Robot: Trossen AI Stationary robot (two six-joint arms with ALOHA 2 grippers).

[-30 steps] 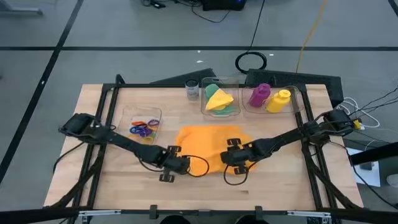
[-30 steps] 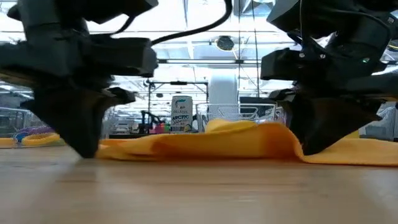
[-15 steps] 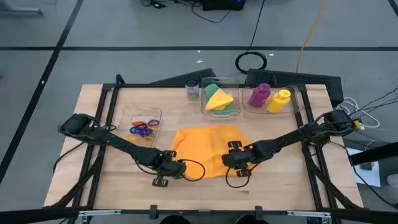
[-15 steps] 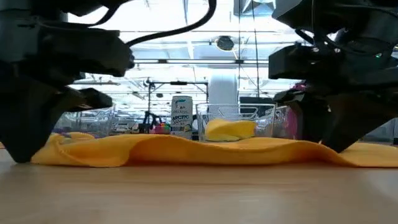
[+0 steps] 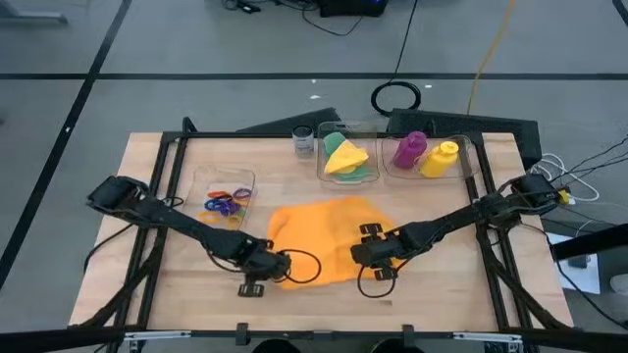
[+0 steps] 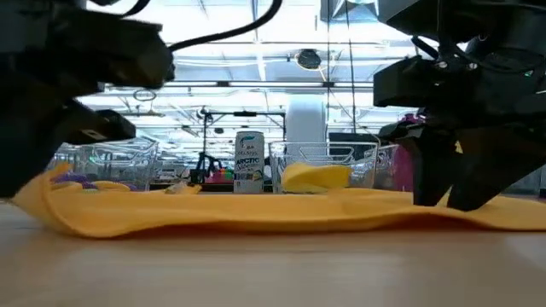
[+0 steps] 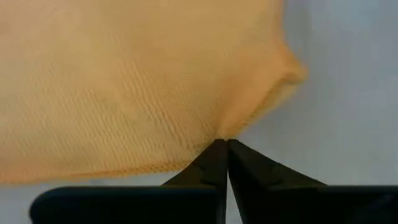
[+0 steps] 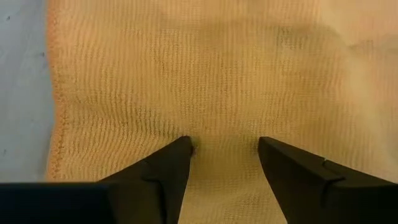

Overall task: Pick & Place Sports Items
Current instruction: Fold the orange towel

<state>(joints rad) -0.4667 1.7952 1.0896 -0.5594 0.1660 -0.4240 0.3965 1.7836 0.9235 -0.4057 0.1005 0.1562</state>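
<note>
The left gripper (image 5: 278,268) pinches the orange cloth (image 5: 324,230) near the desk's (image 5: 451,284) front edge; the right gripper (image 8: 224,146), fingers spread, presses down on it.

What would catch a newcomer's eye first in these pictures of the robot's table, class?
The big orange cloth spread across the middle of the table, with both dark arms bent over its near edge. The left gripper is shut on the cloth's edge, while the right gripper stands open on top of it. Behind, a clear box holds yellow and green cloths.
</note>
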